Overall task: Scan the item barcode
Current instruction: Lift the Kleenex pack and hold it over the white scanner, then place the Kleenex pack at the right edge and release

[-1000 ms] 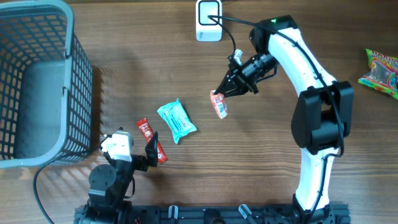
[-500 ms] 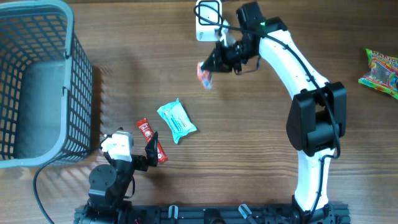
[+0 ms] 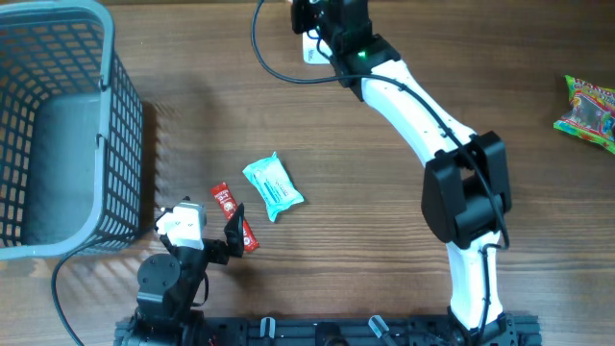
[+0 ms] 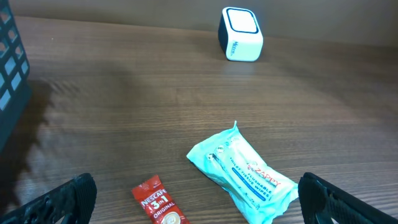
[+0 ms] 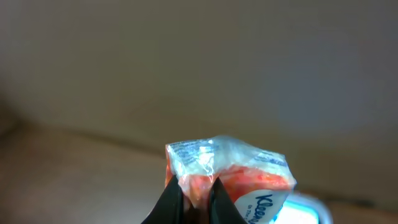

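Overhead: the table (image 3: 375, 259) is brown wood with a straight grain running side to side.

- Basket (image 3: 127, 144): grey plastic, open square lattice, thick rounded rim. It fills the 9 to 11 o'clock corner.
- Right arm (image 3: 413, 106): smooth white shells with black joints. It runs from the 5 o'clock edge up to 12 o'clock, and its black wrist hangs over the scanner (image 4: 241, 34).
- Left arm (image 3: 173, 279): low at 7 o'clock, black base with a white block.
- Scanner: small white box with rounded corners and a dark-framed top face, at 12 o'clock. Overhead it is mostly hidden under the wrist. A black cable loops beside it.
- Candy bag (image 3: 588, 111): glossy, green with multicolour print and a crimped edge, at 3 o'clock.
- Wipes packet (image 4: 245, 177): teal soft film, pillow-shaped and crinkled, pinched at one end. It lies near the table's middle, slightly toward 8 o'clock.
- Sachet (image 4: 155, 202): red, flat, narrow rectangle with white lettering, just at 8 o'clock of the wipes and apart from them.

Right wrist: the right gripper (image 5: 194, 186) has its black fingers (image 5: 171, 200) drawn narrow, pinching the lower edge of the tissue packet (image 5: 236, 165). The packet is clear crinkly film over orange-red, blue print at one corner. It is held off the table at 12 o'clock, and a pale blurred shape shows just below it.

Left wrist: the left gripper (image 4: 196, 186) has its fingers spread wide and holds nothing. The wipes and sachet lie on the table between them.
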Controlling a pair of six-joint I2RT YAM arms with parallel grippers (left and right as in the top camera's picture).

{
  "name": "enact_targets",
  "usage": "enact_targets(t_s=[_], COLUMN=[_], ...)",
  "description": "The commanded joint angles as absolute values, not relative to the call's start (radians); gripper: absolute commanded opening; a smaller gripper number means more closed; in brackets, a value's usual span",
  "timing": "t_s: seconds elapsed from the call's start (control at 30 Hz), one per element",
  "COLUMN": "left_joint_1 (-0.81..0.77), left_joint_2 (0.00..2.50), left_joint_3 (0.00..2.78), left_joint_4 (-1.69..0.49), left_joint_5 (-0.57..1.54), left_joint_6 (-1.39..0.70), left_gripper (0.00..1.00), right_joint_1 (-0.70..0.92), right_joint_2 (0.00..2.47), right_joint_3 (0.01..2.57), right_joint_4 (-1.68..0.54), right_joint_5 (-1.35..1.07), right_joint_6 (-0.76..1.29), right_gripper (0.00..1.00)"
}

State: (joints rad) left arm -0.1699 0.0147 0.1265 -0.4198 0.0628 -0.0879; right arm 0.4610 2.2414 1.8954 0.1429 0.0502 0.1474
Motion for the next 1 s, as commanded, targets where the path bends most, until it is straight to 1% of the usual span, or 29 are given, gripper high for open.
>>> enact_targets(t_s=[0.0, 0.07, 0.13, 0.4, 0.63, 0.77, 0.8, 0.83, 0.9, 0.97], left_joint_1=[-0.165, -0.165, -0.165, -0.165, -0.165, -0.165, -0.165, -0.165, -0.165, -0.165], left_joint_2=[0.009, 0.009, 0.009, 0.009, 0.009, 0.009, 0.009, 0.009, 0.009, 0.009], left_joint_3=[0.123, 0.123, 0.123, 0.123, 0.123, 0.123, 0.123, 0.123, 0.123, 0.123], left_joint_4=[-0.418, -0.418, -0.418, -0.418, -0.418, -0.418, -0.418, -0.418, -0.418, -0.418], left_joint_5=[0.078, 0.078, 0.078, 0.078, 0.078, 0.078, 0.078, 0.078, 0.078, 0.078], left_joint_6=[-0.094, -0.094, -0.094, -0.094, -0.094, -0.094, -0.094, -0.094, -0.094, -0.094], left_gripper=[1.0, 1.0, 1.0, 1.0, 1.0, 1.0, 1.0, 1.0, 1.0, 1.0], right_joint_1=[0.446, 0.446, 0.446, 0.446, 0.446, 0.444, 0.429, 0.417, 0.374, 0.299], right_joint_2=[2.368, 2.433, 2.465, 2.485, 2.44, 2.341, 2.304, 2.296, 2.291, 2.291], right_joint_3=[1.903, 1.903, 1.903, 1.903, 1.903, 1.903, 1.903, 1.903, 1.903, 1.903], right_joint_4=[0.251, 0.363, 0.396, 0.43, 0.392, 0.292, 0.247, 0.231, 0.205, 0.131], right_joint_5=[0.187, 0.237, 0.241, 0.292, 0.315, 0.484, 0.584, 0.626, 0.736, 0.778], right_joint_6=[0.02, 0.018, 0.019, 0.0, -0.018, -0.172, -0.31, -0.374, -0.483, -0.522], right_gripper=[0.04, 0.05, 0.05, 0.04, 0.04, 0.04, 0.05, 0.04, 0.04, 0.04])
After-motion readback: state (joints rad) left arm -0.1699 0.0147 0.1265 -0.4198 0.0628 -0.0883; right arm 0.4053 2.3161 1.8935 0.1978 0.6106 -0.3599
